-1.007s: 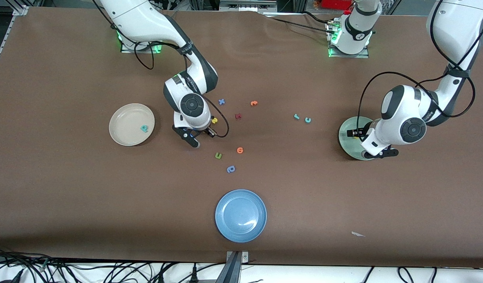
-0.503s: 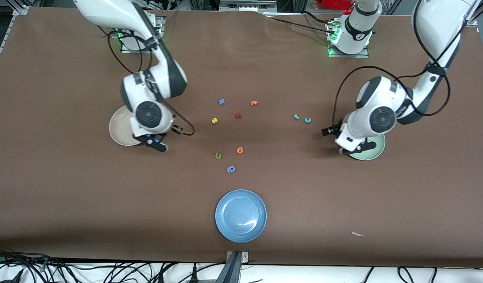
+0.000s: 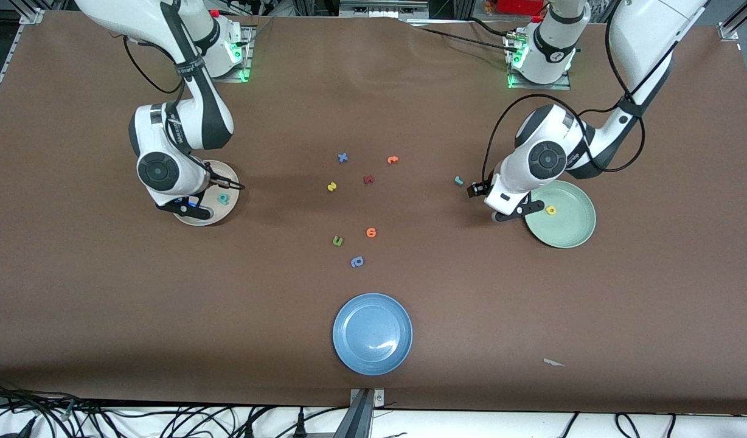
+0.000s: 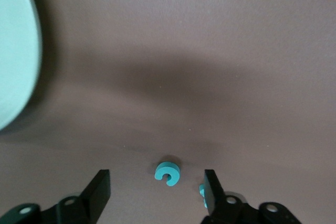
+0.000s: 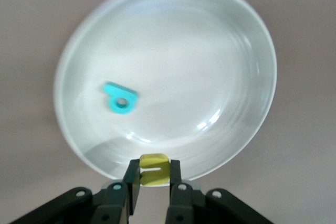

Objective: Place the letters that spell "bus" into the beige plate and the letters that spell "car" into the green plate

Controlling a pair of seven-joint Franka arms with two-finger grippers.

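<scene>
Three round shallow plates I count: cream-beige plate (image 3: 222,172) bearing a teal foam "b" (image 5: 120,98), pale sage-green plate (image 3: 569,228) bearing a yellow "a" (image 3: 550,210), bright blue plate (image 3: 372,333). My right gripper (image 5: 154,178) pinches a yellow letter (image 5: 154,170) over the beige rim; my left gripper (image 4: 156,192), fingers spread, straddles a teal "c" (image 4: 167,172).

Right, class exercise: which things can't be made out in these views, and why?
- Front view: teal c hidden beneath the left gripper.
- Right wrist view: yellow letter pinched edge-on in the right gripper; which letter is unclear.
- Left wrist view: green plate blurred, cut off by the edge; teal r half hidden by a finger.
</scene>
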